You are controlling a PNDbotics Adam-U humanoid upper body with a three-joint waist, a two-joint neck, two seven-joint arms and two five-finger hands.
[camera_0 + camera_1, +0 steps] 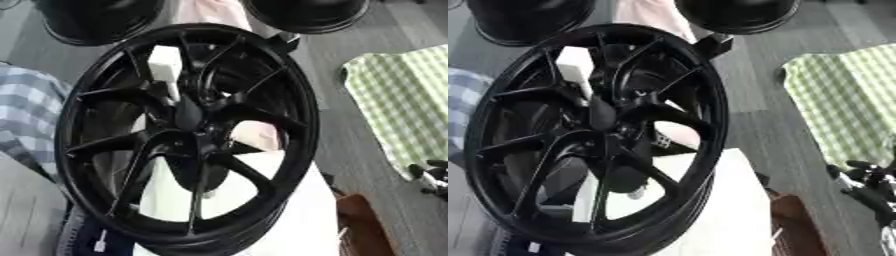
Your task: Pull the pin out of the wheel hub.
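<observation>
While the pin sits untouched: you have no grasp yet.
Wheel hub (188, 116): frame centre.
Pin (165, 69): white, 11 o'clock of hub.
Right hand (866, 186): 4 o'clock, fingers relaxed apart, empty.
Advice: pull straight along its axis.

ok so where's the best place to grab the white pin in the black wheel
Probably the white block-shaped head of the pin, which stands proud of the black spoked metal wheel above its centre. The thin stem below it offers little to hold. Come from the wheel's open front face, pinching the block's flat sides.
</observation>
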